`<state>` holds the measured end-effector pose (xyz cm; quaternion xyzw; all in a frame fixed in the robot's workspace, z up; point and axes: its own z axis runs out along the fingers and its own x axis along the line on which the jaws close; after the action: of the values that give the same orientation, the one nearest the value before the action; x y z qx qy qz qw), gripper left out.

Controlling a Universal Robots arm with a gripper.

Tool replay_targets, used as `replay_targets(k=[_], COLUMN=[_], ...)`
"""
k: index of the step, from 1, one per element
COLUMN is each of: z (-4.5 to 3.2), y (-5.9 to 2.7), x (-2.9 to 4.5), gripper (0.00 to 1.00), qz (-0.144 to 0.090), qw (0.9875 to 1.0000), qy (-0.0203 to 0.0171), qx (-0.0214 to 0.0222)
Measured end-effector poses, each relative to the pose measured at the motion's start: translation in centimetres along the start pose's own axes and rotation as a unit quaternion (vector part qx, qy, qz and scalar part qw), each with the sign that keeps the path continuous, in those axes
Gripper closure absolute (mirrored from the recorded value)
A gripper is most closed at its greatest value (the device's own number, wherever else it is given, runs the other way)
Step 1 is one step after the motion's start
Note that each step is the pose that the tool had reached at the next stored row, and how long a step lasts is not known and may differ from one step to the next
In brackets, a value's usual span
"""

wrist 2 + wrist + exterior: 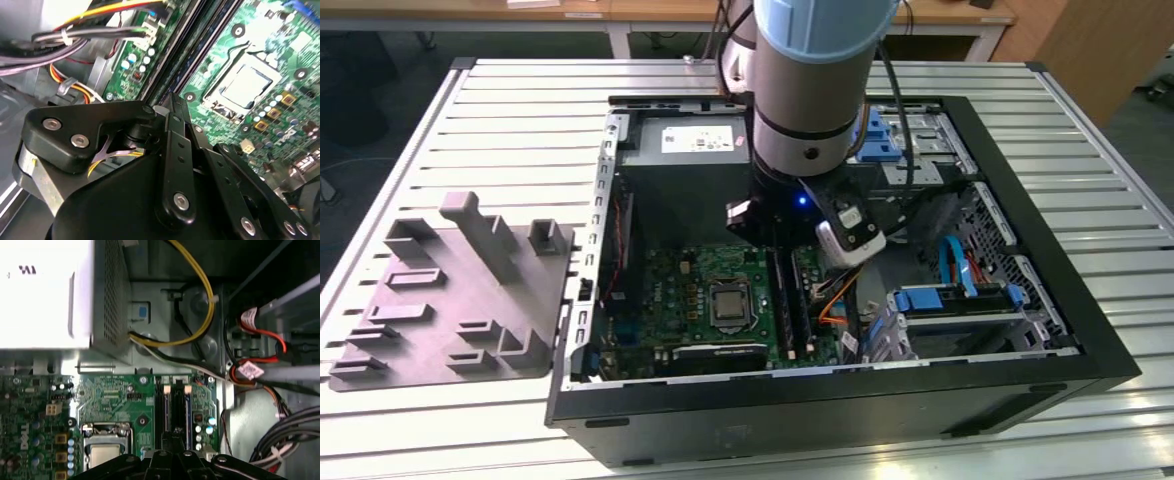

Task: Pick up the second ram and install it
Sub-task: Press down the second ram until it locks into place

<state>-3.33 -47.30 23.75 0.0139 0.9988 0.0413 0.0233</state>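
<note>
Ram work here centres on the black slot rails (pixel 783 300) of the green motherboard (pixel 700 300), which lies flat on the floor of the open computer case (pixel 1041 385). In the exterior view the arm (pixel 807 90) reaches straight down into the case, with the gripper (pixel 781 240) right above the upper end of those rails, at about 1 o'clock from the processor socket (pixel 724 303). A vertical approach suits slots that accept a module pressed straight down. In the first wrist view a bluish strip (pixel 188 415) stands in the slot rail nearest the capacitors; it may be a seated ram, but whether it is the second ram cannot be told, and no module shows plainly in the fingers. The claw is together, though only its black linkage (pixel 175 165) shows. The case also holds the grey power supply (pixel 687 145) at 12 o'clock, blue drive bays (pixel 947 300) at 3 o'clock, and bundled cables (pixel 200 305). A grey parts tray (pixel 454 290) lies outside the case at 9 o'clock.
</note>
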Motion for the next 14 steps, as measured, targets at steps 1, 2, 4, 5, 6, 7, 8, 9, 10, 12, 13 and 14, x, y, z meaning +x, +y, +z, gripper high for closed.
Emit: replay_targets(k=[1, 2, 4, 5, 6, 7, 8, 9, 10, 12, 13, 14], z=[-0.02, -0.04, -0.08, -0.10, -0.12, -0.14, -0.16, -0.18, -0.20, -0.23, -0.25, -0.27], y=[-0.23, -0.46, -0.96, -1.18, -1.42, -1.65, -1.87, -2.09, -2.34, -2.80, -3.03, -3.26], x=[-0.01, -0.01, -0.02, -0.03, -0.04, -0.05, -0.05, -0.06, -0.07, -0.08, -0.09, -0.09], gripper=[0.90, 0.90, 0.90, 0.90, 0.90, 0.90, 0.90, 0.90, 0.90, 0.90, 0.90, 0.90], qz=[0.000, 0.000, 0.000, 0.000, 0.000, 0.000, 0.000, 0.000, 0.000, 0.000, 0.000, 0.000], qw=[1.0000, 1.0000, 1.0000, 1.0000, 1.0000, 1.0000, 1.0000, 1.0000, 1.0000, 1.0000, 1.0000, 1.0000], qy=[0.0000, 0.0000, 0.0000, 0.0000, 0.0000, 0.0000, 0.0000, 0.0000, 0.0001, 0.0000, 0.0000, 0.0000], qx=[0.0000, 0.0000, 0.0001, 0.0000, 0.0000, 0.0000, 0.0000, 0.0001, 0.0001, 0.0000, 0.0000, 0.0000])
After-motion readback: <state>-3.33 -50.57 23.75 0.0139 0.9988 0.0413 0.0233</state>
